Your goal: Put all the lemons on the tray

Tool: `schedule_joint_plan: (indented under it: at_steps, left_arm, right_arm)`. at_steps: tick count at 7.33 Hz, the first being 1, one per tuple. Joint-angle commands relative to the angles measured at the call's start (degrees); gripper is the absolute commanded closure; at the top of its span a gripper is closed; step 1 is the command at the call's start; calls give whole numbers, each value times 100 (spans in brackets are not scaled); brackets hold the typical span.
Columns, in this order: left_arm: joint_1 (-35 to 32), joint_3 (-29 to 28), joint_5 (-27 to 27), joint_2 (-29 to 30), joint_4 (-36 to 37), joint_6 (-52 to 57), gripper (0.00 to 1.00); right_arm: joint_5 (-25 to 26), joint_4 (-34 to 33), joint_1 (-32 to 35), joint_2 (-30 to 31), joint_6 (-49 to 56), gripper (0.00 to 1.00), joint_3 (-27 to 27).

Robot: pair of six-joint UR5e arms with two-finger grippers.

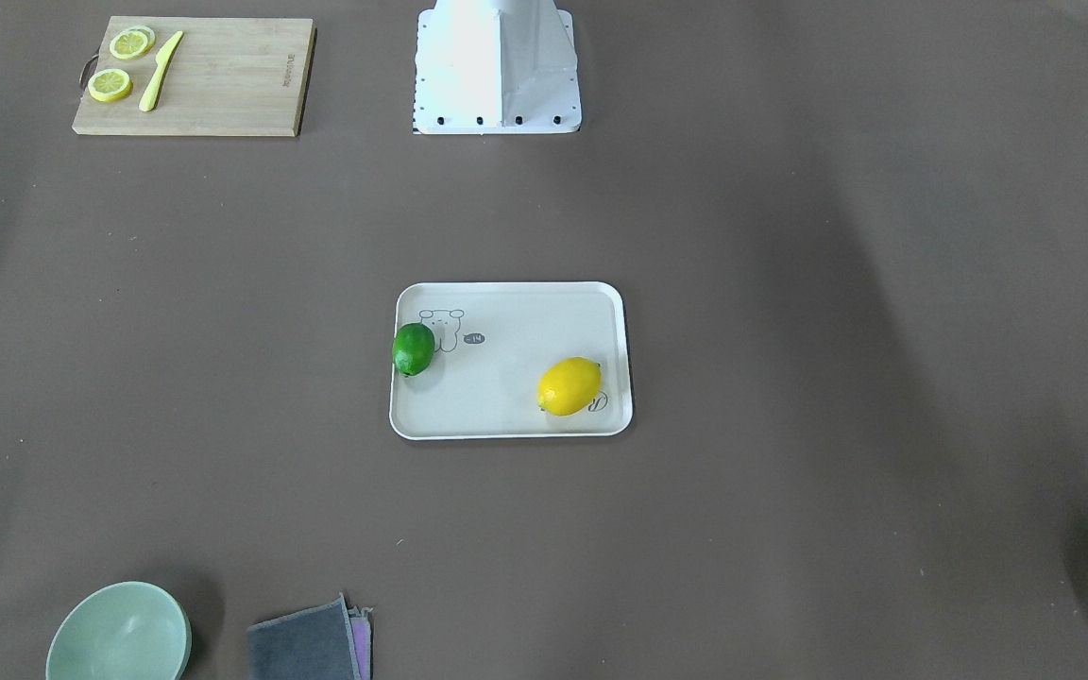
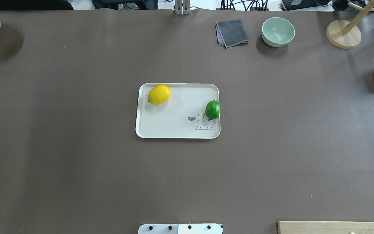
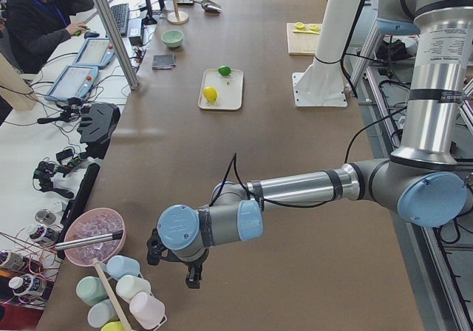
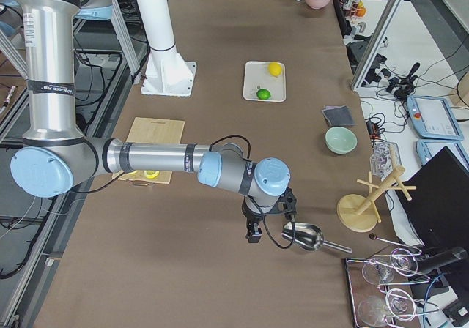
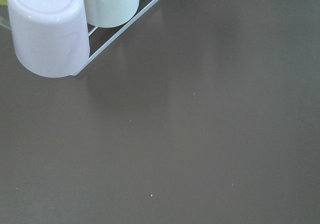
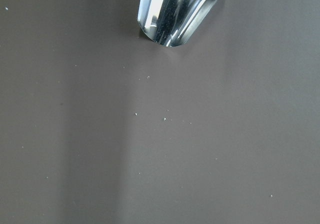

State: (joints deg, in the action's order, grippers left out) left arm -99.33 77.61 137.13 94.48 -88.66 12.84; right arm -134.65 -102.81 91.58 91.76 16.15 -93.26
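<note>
A brown table (image 2: 76, 162) fills the overhead view. At its centre lies an off-white tray (image 2: 174, 131). Both lemons rest on it: the yellow lemon (image 2: 159, 94) in the tray's upper left corner, and the green lemon (image 2: 212, 110) pressed against the right rim, just above the printed rabbit.

The placing looks done. What seems to matter now is leaving the tray undisturbed, since the green lemon sits right at the rim and could roll off if nudged.

In the side views, each arm stretches low over a far end of the table, well apart from the tray. The left gripper (image 3: 177, 268) points down near a rack of cups (image 3: 122, 294). The right gripper (image 4: 255, 231) points down beside a metal scoop (image 4: 304, 236). Both grippers are wide open.
</note>
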Motion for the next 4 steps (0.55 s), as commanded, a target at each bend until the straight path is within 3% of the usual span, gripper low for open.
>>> schedule_joint_plan:
  at_steps: [1,4]
  left_arm:
    - [2,-17,24,9,-19,-124,2]
    - [2,9,7,9,-19,-106,2]
  right_arm:
    - [-62,7,0,9,-147,0,10]
    - [-71,7,-9,0,-147,0,-17]
